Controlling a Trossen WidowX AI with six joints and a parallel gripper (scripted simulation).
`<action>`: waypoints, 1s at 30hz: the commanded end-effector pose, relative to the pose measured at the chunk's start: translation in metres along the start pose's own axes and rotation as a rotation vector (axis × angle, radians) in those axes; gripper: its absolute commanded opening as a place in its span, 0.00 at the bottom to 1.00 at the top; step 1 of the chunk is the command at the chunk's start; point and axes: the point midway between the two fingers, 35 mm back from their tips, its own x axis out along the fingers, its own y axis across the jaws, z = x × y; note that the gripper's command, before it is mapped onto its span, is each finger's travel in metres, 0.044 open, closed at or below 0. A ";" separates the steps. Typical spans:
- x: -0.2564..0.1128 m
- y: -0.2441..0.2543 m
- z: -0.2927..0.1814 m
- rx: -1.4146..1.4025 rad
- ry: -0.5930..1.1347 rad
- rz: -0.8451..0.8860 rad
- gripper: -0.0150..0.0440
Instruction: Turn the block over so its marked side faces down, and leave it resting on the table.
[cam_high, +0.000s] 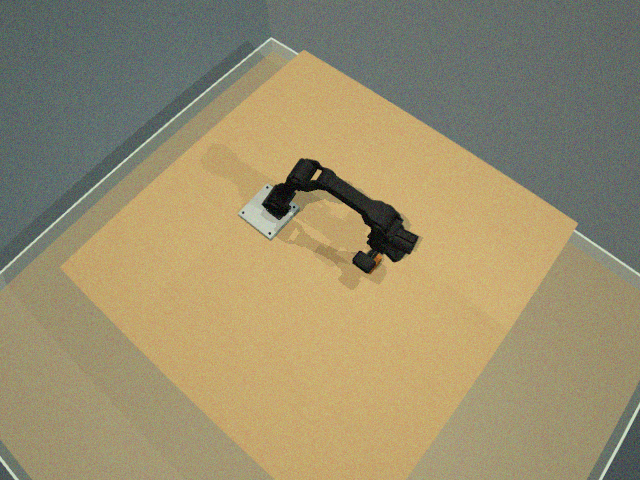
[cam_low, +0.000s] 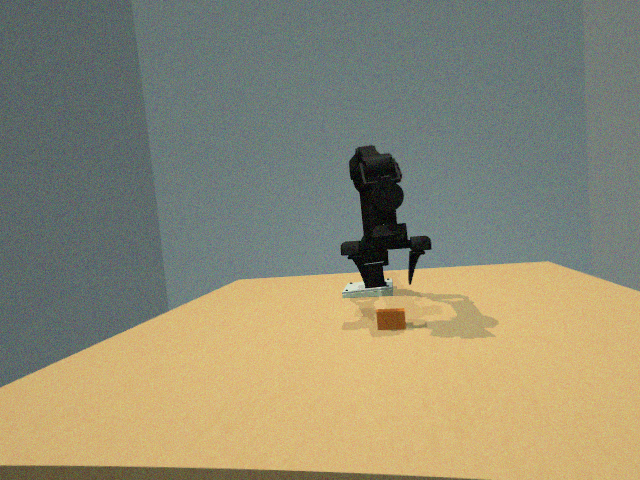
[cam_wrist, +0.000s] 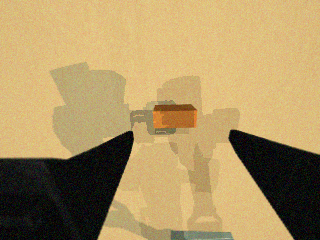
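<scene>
The orange block rests on the table, standing free of the fingers. In the top view the gripper partly covers it. No dark marking shows on its visible faces: the exterior view shows a plain shaded side, and the wrist view shows a plain brighter face with shadow on it and a darker strip along the upper edge. The marked side is hidden, so which way it faces cannot be told. My gripper is open and empty, fingers wide apart and pointing down, above the table and the block's level.
The arm's pale base plate stands behind the block, at the lower edge of the wrist view. The arm arches from it over the table. Shadows of the arm fall around the block.
</scene>
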 end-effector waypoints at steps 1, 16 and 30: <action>0.023 0.000 -0.005 0.003 0.028 0.002 1.00; 0.047 0.000 -0.005 0.003 0.028 0.002 1.00; 0.070 0.000 -0.006 0.003 0.028 0.002 1.00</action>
